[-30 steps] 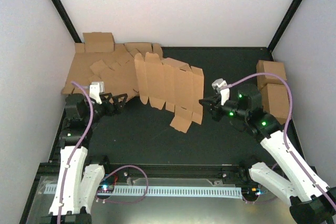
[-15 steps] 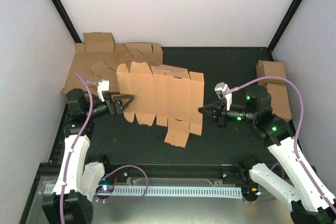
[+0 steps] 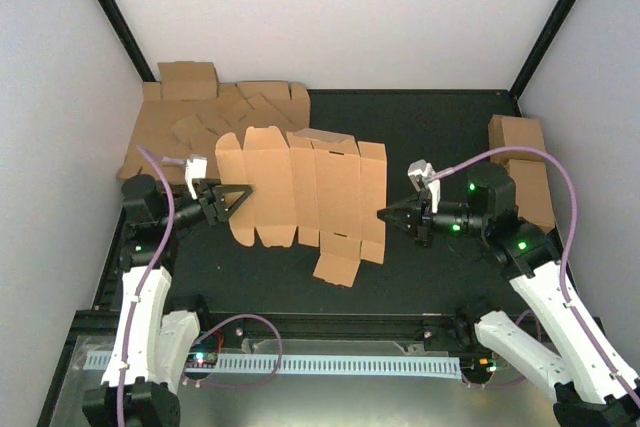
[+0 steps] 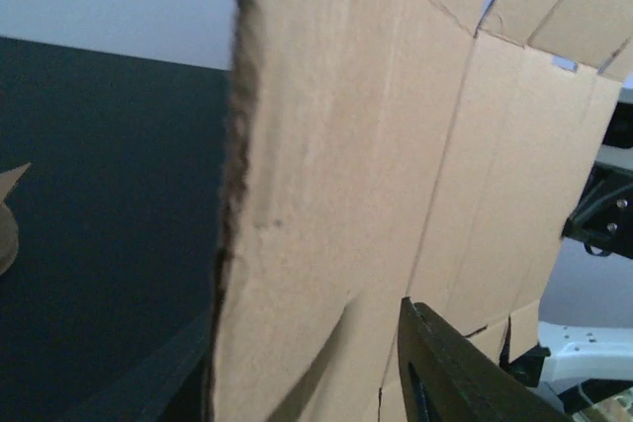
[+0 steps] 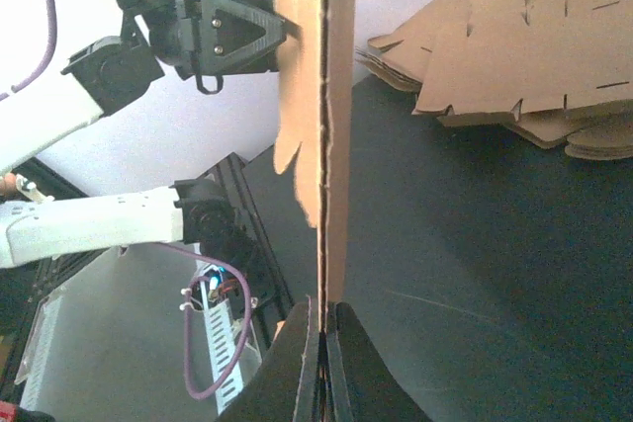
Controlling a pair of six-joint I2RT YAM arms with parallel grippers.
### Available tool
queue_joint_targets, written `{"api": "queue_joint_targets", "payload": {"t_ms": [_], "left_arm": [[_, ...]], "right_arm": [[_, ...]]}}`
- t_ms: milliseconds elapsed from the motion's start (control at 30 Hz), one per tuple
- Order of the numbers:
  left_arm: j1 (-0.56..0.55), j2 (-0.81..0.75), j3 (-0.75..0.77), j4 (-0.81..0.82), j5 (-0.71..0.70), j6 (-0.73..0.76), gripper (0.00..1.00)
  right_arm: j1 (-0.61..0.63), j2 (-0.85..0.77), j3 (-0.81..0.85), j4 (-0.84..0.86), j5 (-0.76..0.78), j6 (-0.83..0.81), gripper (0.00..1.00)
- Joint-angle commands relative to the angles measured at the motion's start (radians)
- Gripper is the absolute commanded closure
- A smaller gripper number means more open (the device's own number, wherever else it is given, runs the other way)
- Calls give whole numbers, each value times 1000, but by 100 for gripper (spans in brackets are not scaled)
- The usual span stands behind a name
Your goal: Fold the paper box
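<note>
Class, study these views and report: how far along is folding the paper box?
Done: the paper box is picked up, the right tool pinching its right edge. In hand: the left tool sits at its left edge, grip unclear. Left: all folding; it is spread open.

The paper box (image 3: 300, 192) stands between left tool (image 3: 238, 195) and right tool (image 3: 383, 214), sheet heap (image 3: 190, 127) behind-left, cuboids (image 3: 520, 162) far right.

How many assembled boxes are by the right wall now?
2. The far box sits at the right edge toward the back; the near box is just in front of it, beside the right arm. The arm could hide another.
</note>
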Motion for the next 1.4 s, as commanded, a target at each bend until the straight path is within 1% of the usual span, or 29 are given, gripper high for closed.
{"api": "queue_joint_targets", "payload": {"t_ms": [0,100,133,167,200,267,333,433,533,567,633,667,767,933,1033,1067,1133,1267,1367], "left_arm": [[-5,-61,-23,12,16,-6,61],[-9,-85,-35,2,-7,-18,75],[-10,-89,-37,-1,-13,-19,76],[-9,-91,-37,-11,-23,-18,76],[-9,-92,-34,-24,-33,-13,74],[-9,-96,-31,-47,-45,1,67],[-10,-103,-26,-70,-61,17,62],[-9,-122,-25,-90,-84,30,63],[-11,-142,-24,-104,-118,29,73],[-11,-147,-24,-111,-135,29,79],[-11,-156,-27,-115,-159,26,95],[-10,-158,-30,-117,-167,24,98],[-13,-156,-37,-126,-186,28,98],[-29,-164,-40,-153,-241,23,98],[-64,-185,-88,-83,-267,-55,99],[-85,-195,-112,-33,-282,-90,99],[-135,-209,-147,15,-332,-128,99],[-256,-211,-186,59,-470,-135,99],[-342,-203,-233,132,-554,-136,98]], "right_arm": [[6,2,-16,63,11,30,98],[5,18,-25,81,10,41,98],[5,23,-26,81,9,41,98],[4,27,-26,82,10,42,98],[4,30,-26,82,11,42,98],[5,34,-29,85,21,40,98],[5,35,-34,84,44,36,98],[5,39,-51,98,69,30,98],[6,45,-78,134,79,39,98],[5,49,-86,145,81,41,98],[5,60,-103,168,81,46,98],[5,67,-110,180,82,46,98],[5,92,-133,217,81,48,98],[4,126,-182,277,121,55,98],[5,140,-247,358,138,73,98],[4,144,-271,389,150,83,98],[5,154,-319,456,174,105,98],[6,185,-414,610,257,136,96],[6,214,-495,752,314,148,96]]}}
